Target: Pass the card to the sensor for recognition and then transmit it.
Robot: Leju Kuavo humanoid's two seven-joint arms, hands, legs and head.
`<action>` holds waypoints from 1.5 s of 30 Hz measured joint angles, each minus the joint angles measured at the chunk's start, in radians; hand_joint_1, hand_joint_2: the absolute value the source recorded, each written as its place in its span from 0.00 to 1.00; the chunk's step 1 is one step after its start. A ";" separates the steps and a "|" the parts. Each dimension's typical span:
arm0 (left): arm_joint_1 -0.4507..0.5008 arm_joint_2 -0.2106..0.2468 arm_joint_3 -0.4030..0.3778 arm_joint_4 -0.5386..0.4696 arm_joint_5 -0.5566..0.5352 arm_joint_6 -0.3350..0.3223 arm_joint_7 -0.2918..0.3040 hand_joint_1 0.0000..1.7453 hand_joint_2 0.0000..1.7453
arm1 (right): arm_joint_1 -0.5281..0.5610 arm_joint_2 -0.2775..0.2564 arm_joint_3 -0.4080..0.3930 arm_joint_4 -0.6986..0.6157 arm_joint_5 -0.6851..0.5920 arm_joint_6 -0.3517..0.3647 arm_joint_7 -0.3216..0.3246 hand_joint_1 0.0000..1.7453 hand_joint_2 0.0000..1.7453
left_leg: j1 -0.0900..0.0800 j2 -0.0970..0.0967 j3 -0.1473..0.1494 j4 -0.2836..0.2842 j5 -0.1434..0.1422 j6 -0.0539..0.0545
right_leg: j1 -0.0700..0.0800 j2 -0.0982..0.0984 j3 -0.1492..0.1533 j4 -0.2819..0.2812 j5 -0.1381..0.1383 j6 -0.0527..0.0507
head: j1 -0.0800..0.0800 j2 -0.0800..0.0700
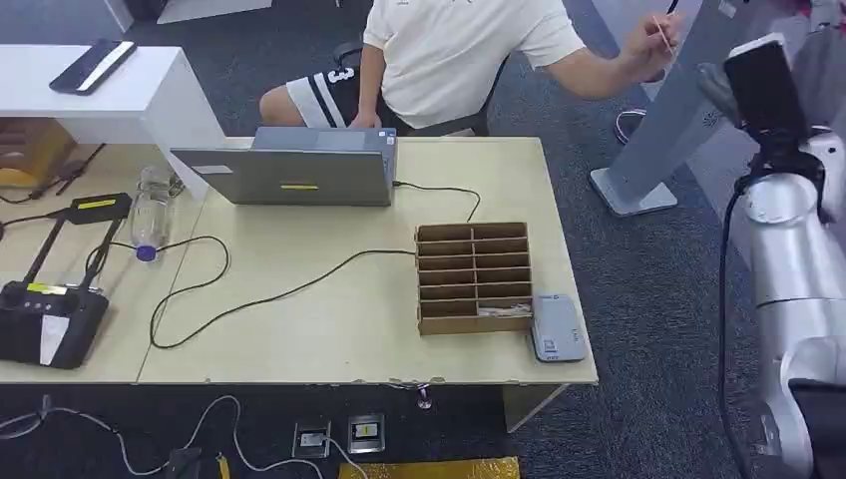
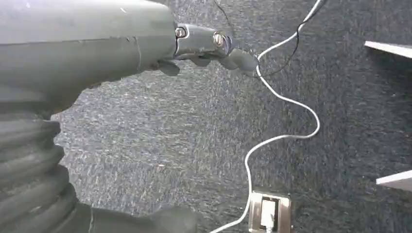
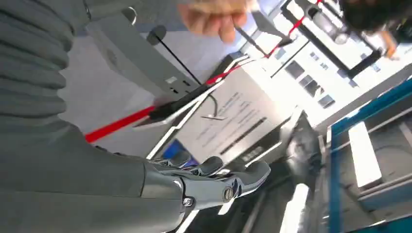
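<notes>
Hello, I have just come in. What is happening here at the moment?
A seated person in a white shirt holds a thin card up near the robot's raised right arm. The right hand holds nothing. The left hand hangs over the carpet. On the beige table, the small grey card sensor lies beside the brown cardboard slotted box.

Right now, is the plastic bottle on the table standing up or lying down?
Lying down. The bottle rests on its side on the table, blue cap pointing toward the near edge, left of the laptop.
</notes>
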 joint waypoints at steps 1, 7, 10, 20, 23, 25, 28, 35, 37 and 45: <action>-0.001 0.000 0.000 0.000 -0.001 -0.002 0.000 0.00 1.00 | 0.004 0.004 0.018 -0.010 0.031 0.006 -0.005 0.00 1.00 | 0.000 0.000 0.000 0.000 0.000 0.000 | 0.000 0.000 0.000 0.000 0.000 0.000 | 0.001 0.000; -0.007 0.001 -0.008 0.000 -0.002 -0.009 0.004 0.00 1.00 | 0.023 0.035 0.145 -0.052 0.142 0.036 -0.027 0.00 1.00 | 0.000 0.000 0.000 0.000 0.000 0.000 | 0.000 0.000 0.000 0.000 0.000 0.000 | 0.001 0.000; -0.007 0.002 -0.016 0.000 0.000 -0.009 0.006 0.00 1.00 | 0.034 0.051 0.196 -0.061 0.162 0.042 -0.030 0.00 1.00 | 0.000 0.000 -0.001 0.000 0.000 0.000 | 0.000 0.000 0.000 0.000 0.000 0.000 | 0.000 0.000; -0.005 0.003 -0.018 0.000 0.014 -0.007 0.006 0.00 1.00 | 0.039 0.088 0.276 -0.062 0.171 0.032 -0.054 0.00 1.00 | 0.000 0.000 -0.001 0.000 0.000 0.000 | 0.000 0.000 -0.001 0.000 0.000 0.000 | 0.001 0.000; -0.002 0.003 -0.018 0.000 0.016 -0.006 0.006 0.00 1.00 | 0.039 0.094 0.288 -0.055 0.167 0.023 -0.063 0.00 1.00 | 0.000 0.000 -0.001 0.000 0.000 0.000 | 0.000 0.000 -0.001 0.000 0.000 0.000 | 0.000 0.000; 0.000 0.003 -0.018 0.000 0.018 -0.005 0.006 0.00 1.00 | 0.039 0.097 0.293 -0.050 0.160 0.017 -0.069 0.06 1.00 | 0.000 0.000 -0.001 0.000 0.000 0.000 | 0.000 0.000 -0.001 0.000 0.000 0.000 | 0.000 0.000; 0.003 0.003 -0.018 0.000 0.024 -0.004 0.006 0.00 1.00 | 0.038 0.100 0.303 -0.043 0.142 0.016 -0.073 1.00 1.00 | 0.000 0.000 -0.001 0.000 0.000 0.000 | 0.000 0.000 -0.001 0.000 0.000 0.000 | 0.001 0.000; 0.006 0.003 -0.018 0.000 0.027 -0.004 0.006 0.00 1.00 | 0.034 0.103 0.314 -0.028 0.128 0.019 -0.077 1.00 1.00 | 0.000 0.000 -0.001 0.000 0.000 0.000 | 0.000 0.000 -0.001 0.000 0.000 0.000 | 0.001 0.000; 0.006 0.003 -0.018 0.000 0.027 -0.004 0.006 0.00 1.00 | 0.034 0.105 0.316 -0.024 0.125 0.025 -0.076 1.00 1.00 | 0.000 0.000 -0.001 0.000 0.000 0.000 | 0.000 0.000 -0.001 0.000 0.000 0.000 | 0.001 0.000; 0.006 0.003 -0.018 0.000 0.027 -0.004 0.011 0.00 1.00 | 0.034 0.105 0.319 -0.013 0.125 0.040 -0.061 1.00 1.00 | 0.000 0.000 -0.001 0.000 0.000 0.000 | 0.000 0.000 -0.001 0.000 0.000 0.000 | 0.001 0.000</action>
